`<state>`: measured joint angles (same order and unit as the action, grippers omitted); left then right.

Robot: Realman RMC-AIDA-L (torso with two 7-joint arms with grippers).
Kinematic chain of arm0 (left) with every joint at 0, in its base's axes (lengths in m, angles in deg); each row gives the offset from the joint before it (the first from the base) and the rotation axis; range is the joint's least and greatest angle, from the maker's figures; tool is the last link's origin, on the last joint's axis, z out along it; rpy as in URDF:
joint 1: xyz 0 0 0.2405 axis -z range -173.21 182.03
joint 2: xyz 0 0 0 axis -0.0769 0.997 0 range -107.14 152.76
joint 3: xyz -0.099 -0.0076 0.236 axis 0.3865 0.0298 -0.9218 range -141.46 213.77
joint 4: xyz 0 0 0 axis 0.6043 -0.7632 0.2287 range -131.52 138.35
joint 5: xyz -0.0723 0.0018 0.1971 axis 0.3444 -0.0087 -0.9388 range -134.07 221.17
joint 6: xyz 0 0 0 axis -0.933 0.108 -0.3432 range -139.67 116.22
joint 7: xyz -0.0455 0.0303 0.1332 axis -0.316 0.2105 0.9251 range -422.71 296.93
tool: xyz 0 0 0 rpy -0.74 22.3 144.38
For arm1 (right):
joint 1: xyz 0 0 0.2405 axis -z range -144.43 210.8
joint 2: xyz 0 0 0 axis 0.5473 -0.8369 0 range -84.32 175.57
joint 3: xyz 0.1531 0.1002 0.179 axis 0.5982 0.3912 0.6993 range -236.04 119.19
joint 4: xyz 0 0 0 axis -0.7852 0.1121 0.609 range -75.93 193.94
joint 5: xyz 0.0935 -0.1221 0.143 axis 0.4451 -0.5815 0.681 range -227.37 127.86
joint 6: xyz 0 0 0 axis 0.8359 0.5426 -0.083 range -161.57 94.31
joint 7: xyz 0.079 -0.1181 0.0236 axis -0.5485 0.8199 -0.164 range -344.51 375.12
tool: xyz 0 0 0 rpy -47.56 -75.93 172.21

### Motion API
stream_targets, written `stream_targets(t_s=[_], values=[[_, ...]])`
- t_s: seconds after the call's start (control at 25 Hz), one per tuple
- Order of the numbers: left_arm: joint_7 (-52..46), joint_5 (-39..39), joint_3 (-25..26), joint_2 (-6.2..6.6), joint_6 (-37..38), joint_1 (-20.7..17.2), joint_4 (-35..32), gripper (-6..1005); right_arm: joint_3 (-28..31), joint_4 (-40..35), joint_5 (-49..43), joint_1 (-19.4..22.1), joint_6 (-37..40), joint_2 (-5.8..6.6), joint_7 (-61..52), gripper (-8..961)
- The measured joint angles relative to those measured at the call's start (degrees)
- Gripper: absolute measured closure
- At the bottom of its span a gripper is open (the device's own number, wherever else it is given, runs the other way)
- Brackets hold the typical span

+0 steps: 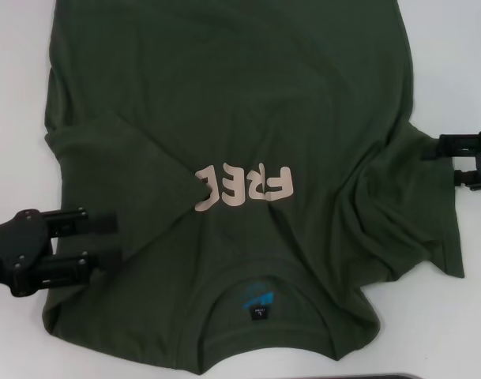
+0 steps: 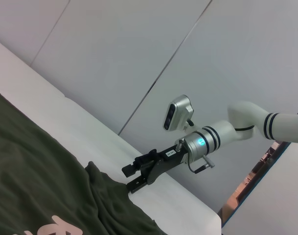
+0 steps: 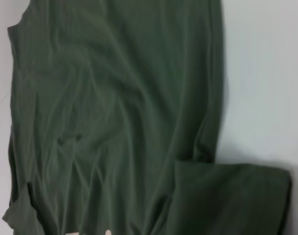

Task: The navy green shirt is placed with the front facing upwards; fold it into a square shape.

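Note:
The navy green shirt (image 1: 248, 110) lies flat on the white table (image 1: 15, 95), its collar nearest me and the pale "FREE" lettering (image 1: 244, 188) facing up. Its left sleeve (image 1: 122, 158) is folded in over the chest and covers the end of the lettering. The right sleeve (image 1: 406, 213) is bunched and wrinkled. My left gripper (image 1: 116, 240) is open, fingers over the shirt's left shoulder edge. My right gripper (image 1: 459, 162) is open at the right sleeve's edge; it also shows in the left wrist view (image 2: 129, 178). The right wrist view shows the shirt's wrinkled cloth (image 3: 114, 107).
A blue print and a small black tag (image 1: 258, 313) sit inside the collar. White table shows on both sides of the shirt (image 3: 261, 73). A dark object's edge (image 1: 382, 377) lies at the table's near edge. A pale wall (image 2: 139, 58) stands behind the table.

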<state>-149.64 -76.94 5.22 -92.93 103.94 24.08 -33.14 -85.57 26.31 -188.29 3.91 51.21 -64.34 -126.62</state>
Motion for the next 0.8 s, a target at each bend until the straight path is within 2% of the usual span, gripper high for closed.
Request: stream_targets(t_s=[0.4,0.6,0.8], values=[[-0.17,0.0,0.0,-0.09,0.0,0.09,0.0,336,0.14,0.0,0.45,-0.61,-0.09,-0.23,-0.05,44],[-0.51,0.0,0.0,-0.09,0.0,0.35,0.0,336,-0.76,0.0,-0.21,-0.61,-0.16,-0.08,-0.22,82],[-0.69,0.0,0.0,-0.09,0.01,0.73,-0.07,336,-2.57,-0.02,-0.56,-0.68,-0.29,0.07,-0.1,249]])
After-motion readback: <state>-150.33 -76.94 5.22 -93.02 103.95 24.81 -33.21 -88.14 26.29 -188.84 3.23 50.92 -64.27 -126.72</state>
